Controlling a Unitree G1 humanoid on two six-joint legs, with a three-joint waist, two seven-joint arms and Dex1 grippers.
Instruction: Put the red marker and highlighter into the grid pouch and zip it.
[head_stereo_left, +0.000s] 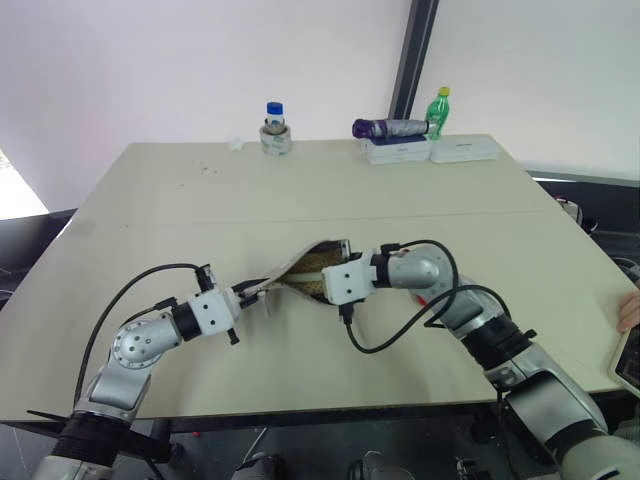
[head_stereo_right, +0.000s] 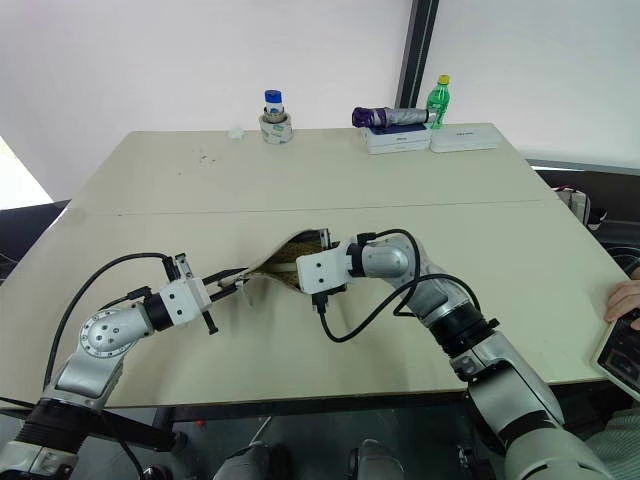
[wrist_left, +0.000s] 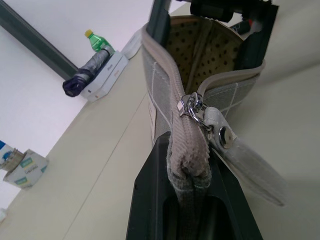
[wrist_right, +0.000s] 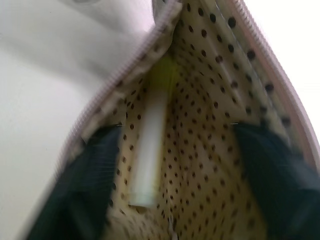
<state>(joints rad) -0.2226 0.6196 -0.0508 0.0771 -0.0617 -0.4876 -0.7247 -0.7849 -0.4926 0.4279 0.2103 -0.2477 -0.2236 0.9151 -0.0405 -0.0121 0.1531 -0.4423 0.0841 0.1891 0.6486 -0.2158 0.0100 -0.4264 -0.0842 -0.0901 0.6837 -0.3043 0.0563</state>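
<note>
A: Two grippers are working the grid pouch (head_stereo_left: 300, 268) in the head views. We are seeing it near the middle of the table (head_stereo_left: 150, 200), mouth gaping. The left gripper (head_stereo_left: 250, 293) is clenched on the pouch's zipper end; the right gripper (head_stereo_left: 322, 283) is reaching into the mouth with its fingers spread.

B: We are judging the pouch as light, soft fabric: it is sagging between the two grippers, so it is going to fold if pulled sideways. Open tabletop is lying all round it; the bottles and boxes at the far edge are standing well apart.

A: In the left wrist view we are looking along the zipper. The fingers (wrist_left: 150, 200) are pinching the closed fabric end, with the metal pull (wrist_left: 192, 107) just beyond them. That pull, or its cord tab, is where we are advising the zipping grip.

B: In the right wrist view the fingers (wrist_right: 85, 190) are standing released against the dotted lining, and the highlighter (wrist_right: 150, 150) is lying inside between them, untouched. It is looking smooth and rigid. We cannot tell where the red marker is.
</note>
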